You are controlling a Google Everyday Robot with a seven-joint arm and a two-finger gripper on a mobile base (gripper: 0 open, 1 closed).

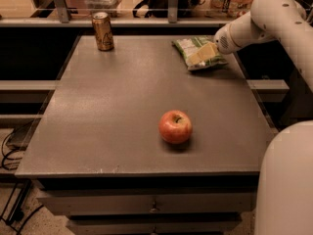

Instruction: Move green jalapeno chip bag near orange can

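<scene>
My pincer [203,56] sits on the bag [184,47], can [102,31] well to its left; grip state: cannot tell.

Gripper [203,54] covers part of green jalapeno chip bag [186,46].

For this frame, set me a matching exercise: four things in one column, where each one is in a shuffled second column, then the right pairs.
Column one:
1. orange can
2. green jalapeno chip bag
3. apple
4. end effector

Column two:
A. near the front middle of the table, apart from everything else
B. upright at the far left corner
C. reaching in from the right, at the chip bag
D. lying at the far right of the tabletop

Pairs: 1-B, 2-D, 3-A, 4-C
</scene>
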